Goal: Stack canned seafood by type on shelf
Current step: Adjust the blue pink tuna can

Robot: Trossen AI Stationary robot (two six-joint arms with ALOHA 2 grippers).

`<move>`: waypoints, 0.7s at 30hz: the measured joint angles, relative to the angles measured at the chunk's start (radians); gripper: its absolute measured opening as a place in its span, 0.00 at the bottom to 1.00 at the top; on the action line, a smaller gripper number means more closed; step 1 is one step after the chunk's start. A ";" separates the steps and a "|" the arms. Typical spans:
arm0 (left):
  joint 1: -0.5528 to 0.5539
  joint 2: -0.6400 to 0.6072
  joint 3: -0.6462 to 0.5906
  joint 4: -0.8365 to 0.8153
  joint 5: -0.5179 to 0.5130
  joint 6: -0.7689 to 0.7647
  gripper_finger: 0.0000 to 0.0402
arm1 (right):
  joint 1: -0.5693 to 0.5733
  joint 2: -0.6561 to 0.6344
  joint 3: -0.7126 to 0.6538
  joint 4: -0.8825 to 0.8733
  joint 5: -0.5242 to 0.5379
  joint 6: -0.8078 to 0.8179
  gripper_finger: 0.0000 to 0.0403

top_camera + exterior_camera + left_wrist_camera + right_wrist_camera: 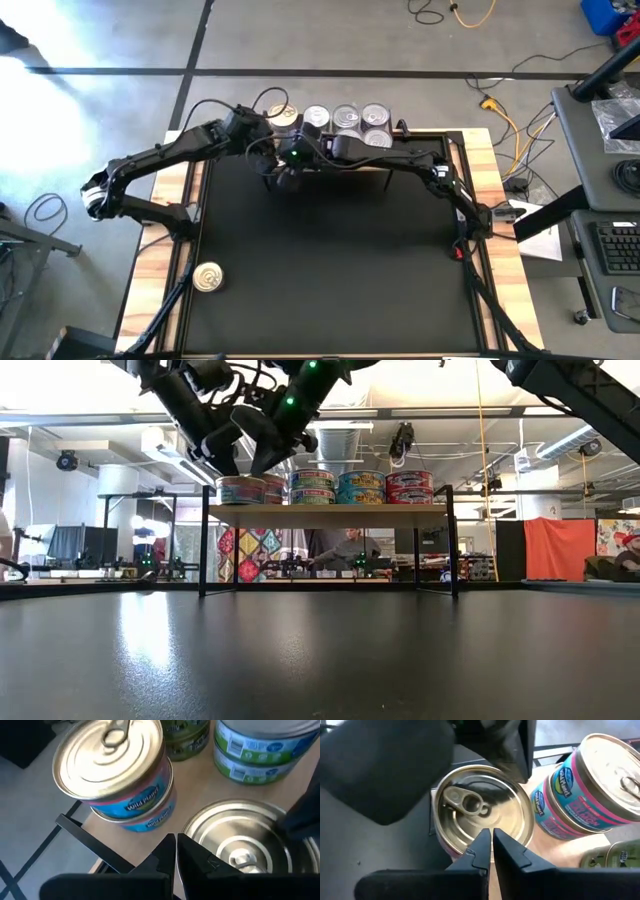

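Observation:
The shelf [330, 510] stands at the table's far edge and carries the canned seafood in stacks of two [360, 487]. A single silver-lidded can [480, 815] sits at the shelf's left front corner, next to a pink-and-blue stack [120, 780]. My left gripper [175, 845] is shut, its tips just beside this can's rim [192, 825]. My right gripper [489, 840] is also shut and hovers over the near part of the lid. In the low view both grippers hang just above the can [240, 490]. One more can [208, 277] lies on the table, near left. My left gripper comes slanting down from the table's left with its shut tips close by the single can's rim [192, 825]; whether it touches I cannot tell. My right gripper slants down over the lid's near edge [485, 857] with shut tips; whether it touches I cannot tell.
Green-labelled stacks [260, 750] and further stacks [375, 125] fill the shelf to the right of the grippers. The two arms meet closely over the shelf's left end [290, 160]. The black tabletop [340, 270] lies open in front of the shelf.

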State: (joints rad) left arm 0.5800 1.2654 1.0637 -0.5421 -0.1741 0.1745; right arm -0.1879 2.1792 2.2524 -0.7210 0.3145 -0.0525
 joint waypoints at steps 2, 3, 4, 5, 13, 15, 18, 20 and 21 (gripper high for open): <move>0.000 -0.005 0.005 0.000 0.000 -0.001 0.01 | 0.000 0.000 0.000 0.001 0.000 0.000 0.03; 0.000 -0.009 0.009 -0.005 0.000 -0.003 0.01 | 0.000 0.000 0.000 0.001 0.000 0.000 0.03; 0.000 -0.014 0.016 -0.017 0.003 -0.007 0.01 | -0.001 0.000 0.000 0.000 0.000 0.001 0.03; 0.000 -0.022 0.024 -0.032 0.010 -0.013 0.01 | -0.002 0.000 0.000 0.000 0.000 0.004 0.03; -0.001 -0.176 0.090 -0.187 0.143 -0.055 0.01 | -0.002 0.000 -0.028 0.062 -0.043 -0.008 0.03; -0.001 -0.232 0.085 -0.197 0.169 -0.056 0.01 | -0.002 0.000 -0.033 0.123 -0.076 -0.008 0.03; -0.002 -0.305 0.072 -0.232 0.253 -0.062 0.01 | -0.008 0.000 -0.047 0.204 -0.080 -0.010 0.03; -0.003 -0.339 0.059 -0.260 0.301 -0.072 0.01 | -0.016 0.000 -0.055 0.233 -0.080 0.000 0.03; -0.003 -0.354 0.051 -0.273 0.315 -0.086 0.01 | -0.022 0.000 -0.059 0.240 -0.079 0.005 0.03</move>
State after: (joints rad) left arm 0.5770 0.9112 1.1148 -0.8151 0.1404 0.0888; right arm -0.2103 2.1792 2.1932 -0.4813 0.2352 -0.0476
